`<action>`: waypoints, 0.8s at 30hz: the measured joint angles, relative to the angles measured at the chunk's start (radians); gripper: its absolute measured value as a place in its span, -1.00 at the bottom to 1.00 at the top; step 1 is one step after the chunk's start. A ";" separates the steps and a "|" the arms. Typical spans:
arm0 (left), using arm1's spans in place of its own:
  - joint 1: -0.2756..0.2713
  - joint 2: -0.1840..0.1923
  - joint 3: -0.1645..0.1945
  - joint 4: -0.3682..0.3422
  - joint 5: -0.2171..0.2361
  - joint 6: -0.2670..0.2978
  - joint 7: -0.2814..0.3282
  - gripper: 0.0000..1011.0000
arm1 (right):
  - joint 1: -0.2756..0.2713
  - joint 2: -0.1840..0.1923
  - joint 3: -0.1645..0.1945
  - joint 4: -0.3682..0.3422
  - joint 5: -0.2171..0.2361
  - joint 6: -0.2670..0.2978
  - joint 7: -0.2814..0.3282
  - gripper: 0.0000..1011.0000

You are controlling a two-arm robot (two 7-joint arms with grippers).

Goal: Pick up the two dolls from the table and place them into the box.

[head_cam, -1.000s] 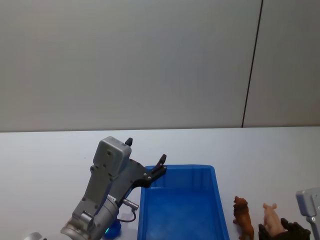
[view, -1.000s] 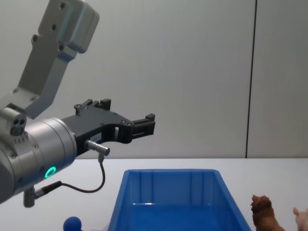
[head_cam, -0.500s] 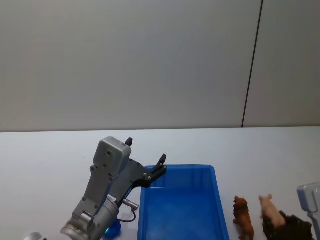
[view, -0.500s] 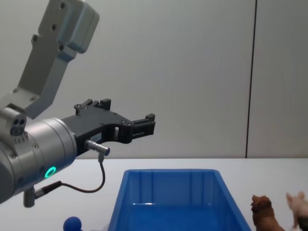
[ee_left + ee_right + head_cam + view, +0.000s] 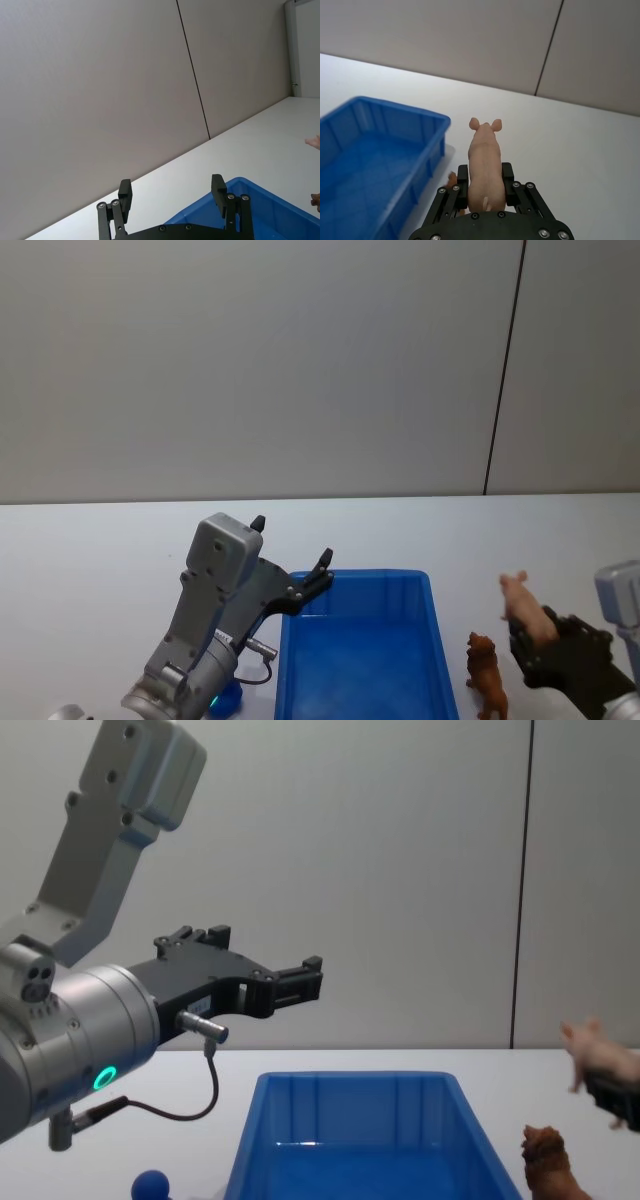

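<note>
Grip is the word for the right hand (image 5: 485,180): its two black jaws are pressing in on the flanks of the pink doll (image 5: 484,150), a smooth little pig, and holding it up clear of the white surface (image 5: 90,550). The pig is lying lengthwise along the hand's reach, rump buried between the jaws, head and both ears sticking out past the tips. In the head view its long axis is tilting, snout raised and aiming away from the robot and a little toward the box (image 5: 370,592). In the chest view the snout is pointing left, toward the box, and the body is hanging above the level of the box rim, off to the box's right. The brown doll (image 5: 486,672) is standing on the surface by itself, just beside the box's right wall, between that wall and the right hand and apart from the hand. Its shaggy body is running front to back, head at the far end. The box is sitting open-topped on the surface. On the other side, the left hand (image 5: 171,185) is hovering above the box's far left corner, jaws spread wide with bare air between them, pointing out across the surface toward the grey wall (image 5: 250,360).
</note>
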 joint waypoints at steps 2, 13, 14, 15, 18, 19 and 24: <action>0.000 0.000 0.000 0.000 0.000 0.000 0.000 0.98 | 0.006 -0.003 -0.001 -0.002 0.000 -0.005 0.016 -0.25; 0.000 0.000 0.000 0.000 0.000 0.000 0.000 0.98 | 0.069 -0.039 -0.019 0.024 0.019 -0.018 0.149 -0.25; 0.000 0.000 0.000 0.000 0.000 0.000 0.000 0.98 | 0.074 -0.042 -0.021 0.028 0.021 -0.018 0.161 -0.25; 0.000 0.000 0.000 0.000 0.000 0.000 0.000 0.98 | 0.084 -0.049 -0.025 0.038 0.024 -0.018 0.180 -0.25; 0.000 0.000 0.000 0.000 0.000 0.000 0.000 0.98 | 0.102 -0.061 -0.032 0.055 0.029 -0.017 0.219 -0.25; 0.000 0.000 0.000 0.000 0.000 0.000 0.000 0.98 | 0.110 -0.066 -0.036 0.063 0.031 -0.016 0.233 -0.25; 0.000 0.000 0.000 0.000 0.000 0.000 0.000 0.98 | 0.141 -0.088 -0.050 0.101 0.036 -0.011 0.290 -0.13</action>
